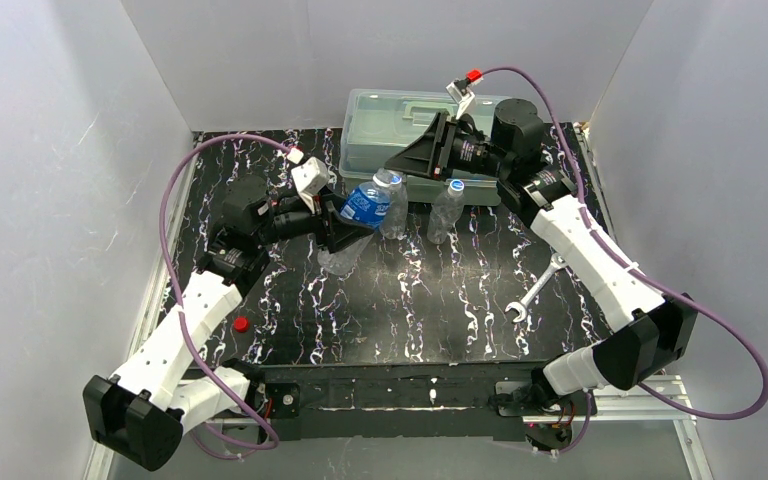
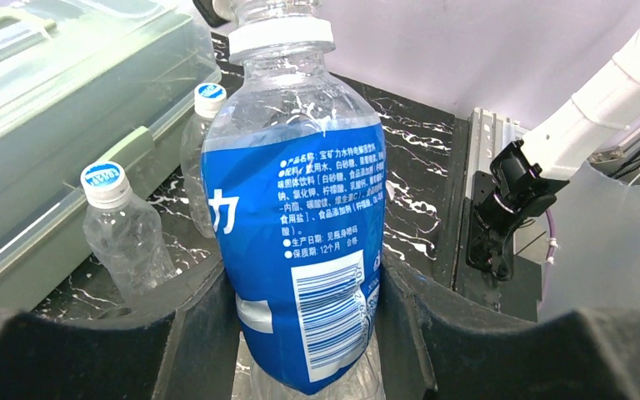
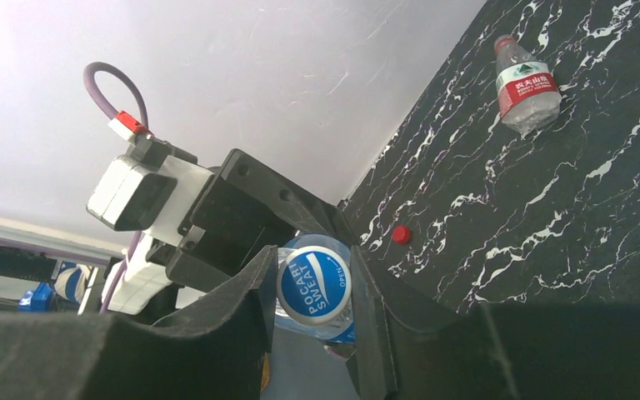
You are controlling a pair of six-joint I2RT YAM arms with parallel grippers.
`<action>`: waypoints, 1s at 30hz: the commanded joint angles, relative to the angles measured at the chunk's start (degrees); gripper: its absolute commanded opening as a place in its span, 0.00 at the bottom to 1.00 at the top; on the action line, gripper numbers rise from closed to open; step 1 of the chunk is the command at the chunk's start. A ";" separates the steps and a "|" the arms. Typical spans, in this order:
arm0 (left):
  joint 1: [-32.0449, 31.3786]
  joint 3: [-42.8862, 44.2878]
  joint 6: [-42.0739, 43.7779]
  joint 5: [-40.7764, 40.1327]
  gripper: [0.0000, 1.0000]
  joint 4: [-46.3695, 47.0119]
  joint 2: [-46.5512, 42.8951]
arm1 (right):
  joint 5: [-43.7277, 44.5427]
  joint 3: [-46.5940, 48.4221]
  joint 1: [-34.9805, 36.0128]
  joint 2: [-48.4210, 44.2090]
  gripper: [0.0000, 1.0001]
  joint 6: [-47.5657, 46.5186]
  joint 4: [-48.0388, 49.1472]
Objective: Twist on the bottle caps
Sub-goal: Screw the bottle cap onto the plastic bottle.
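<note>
Bottle with a blue label (image 2: 300,225), clear above and below the wrap, tilts at centre of the overhead frame. The left gripper (image 2: 308,333) clamps its body and the right gripper (image 3: 312,265) pinches its blue-and-white cap (image 3: 314,287). The right wrist view alone shows a red-labelled bottle (image 3: 527,83) lying at upper right, with a red cap (image 3: 400,235) loose on the marbled table (image 3: 550,208). The left wrist view shows the label's barcode.

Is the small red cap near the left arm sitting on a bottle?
No, the red cap lies by itself on the table, touching nothing else.
</note>
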 commanded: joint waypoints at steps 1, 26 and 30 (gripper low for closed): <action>-0.51 -0.98 -1.82 0.99 0.13 3.37 -0.19 | -0.43 0.01 0.64 0.13 0.33 -0.35 3.18; -0.94 -3.11 -3.99 4.95 0.00 6.38 -0.61 | 1.62 10.46 7.59 3.40 0.35 -17.74 -19.39; -1.28 -3.79 -4.16 4.94 0.00 6.55 -1.50 | 3.73 13.23 10.87 4.53 0.35 -21.67 -25.06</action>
